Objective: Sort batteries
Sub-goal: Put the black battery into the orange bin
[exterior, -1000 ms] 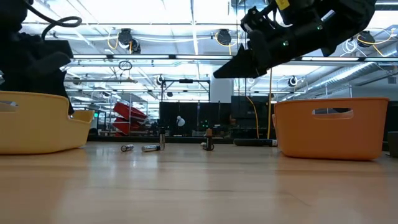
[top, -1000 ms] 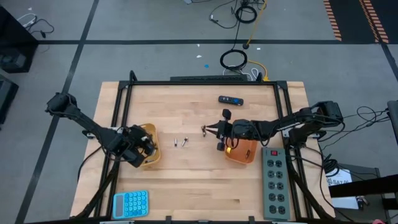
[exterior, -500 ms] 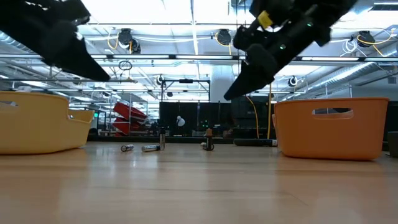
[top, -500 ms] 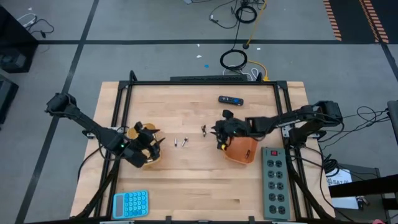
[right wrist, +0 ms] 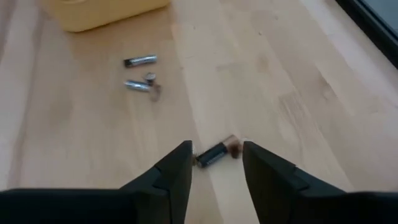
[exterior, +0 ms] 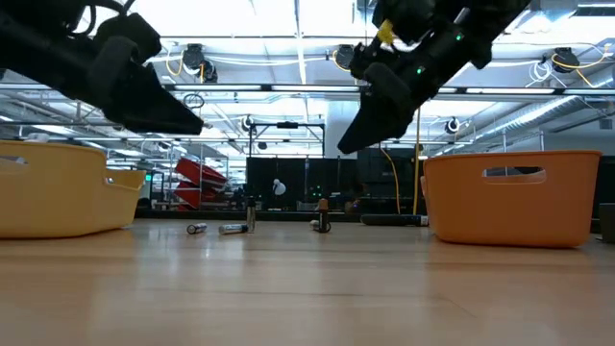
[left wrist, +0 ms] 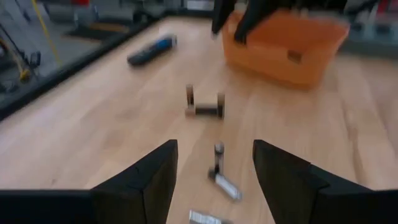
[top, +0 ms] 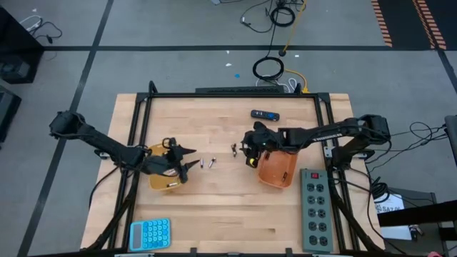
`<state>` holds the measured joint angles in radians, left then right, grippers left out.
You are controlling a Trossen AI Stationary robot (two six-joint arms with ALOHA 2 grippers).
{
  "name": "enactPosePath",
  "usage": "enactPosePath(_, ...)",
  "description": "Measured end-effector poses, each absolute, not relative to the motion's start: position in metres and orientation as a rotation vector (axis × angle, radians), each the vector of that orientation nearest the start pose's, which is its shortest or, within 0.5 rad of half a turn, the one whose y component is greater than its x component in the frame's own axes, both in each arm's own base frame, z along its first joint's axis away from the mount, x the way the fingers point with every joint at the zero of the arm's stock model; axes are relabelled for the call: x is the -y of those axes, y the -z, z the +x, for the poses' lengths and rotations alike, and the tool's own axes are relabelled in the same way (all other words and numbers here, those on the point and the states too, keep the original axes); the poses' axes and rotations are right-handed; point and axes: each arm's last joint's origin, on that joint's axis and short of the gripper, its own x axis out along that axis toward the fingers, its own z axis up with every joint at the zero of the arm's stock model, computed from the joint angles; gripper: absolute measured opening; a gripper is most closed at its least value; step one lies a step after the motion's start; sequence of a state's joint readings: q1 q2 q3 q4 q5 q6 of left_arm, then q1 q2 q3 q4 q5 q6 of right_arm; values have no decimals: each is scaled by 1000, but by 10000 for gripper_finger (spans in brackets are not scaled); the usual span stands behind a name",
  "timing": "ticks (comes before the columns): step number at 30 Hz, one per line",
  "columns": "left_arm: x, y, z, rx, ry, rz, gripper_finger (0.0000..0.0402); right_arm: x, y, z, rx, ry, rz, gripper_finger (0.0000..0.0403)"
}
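Observation:
Three light batteries (top: 207,163) lie and stand on the wood between the trays; one of them (left wrist: 218,155) is upright. Near the orange tray (top: 277,170) sits a darker group of batteries (top: 234,148), one lying (right wrist: 214,154), others upright (left wrist: 190,99). My left gripper (top: 190,158) is open just right of the yellow tray (top: 161,178), above the table and pointing at the light batteries (left wrist: 225,185). My right gripper (top: 245,151) is open, slanting down over the dark battery, which shows between its fingers (right wrist: 177,171) and below them.
A black-and-blue oblong device (top: 265,114) lies toward the far edge. A blue calculator (top: 150,233) sits at the near left and a grey power strip (top: 315,209) at the near right. Bare wood lies in front of the batteries.
My left gripper has come out from over the yellow tray toward the table's right, turning from pointing down to nearly level, facing the light batteries. My right gripper has stayed near the orange tray's left end, come down a little and tipped downward.

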<state>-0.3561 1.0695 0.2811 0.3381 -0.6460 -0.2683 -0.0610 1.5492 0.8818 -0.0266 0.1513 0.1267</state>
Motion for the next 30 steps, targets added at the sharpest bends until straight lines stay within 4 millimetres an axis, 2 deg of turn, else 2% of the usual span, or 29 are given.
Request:
enactPosePath(7, 45, -164, 182, -230, -329, -60, 218, 44, -178, 324, -758, 276, 146, 133)
enactPosePath(10, 45, -163, 182, -229, -327, -53, 218, 50, -167, 333, -799, 274, 128, 132)
enactPosePath(21, 44, -162, 181, -230, -326, -45, 218, 69, -152, 370, -917, 239, 62, 132)
enactPosePath(27, 45, -162, 181, -233, -325, -53, 218, 76, -140, 372, -959, 228, 83, 130)
enactPosePath(30, 45, -161, 180, -236, -326, -56, 218, 78, -135, 372, -970, 226, 73, 109)
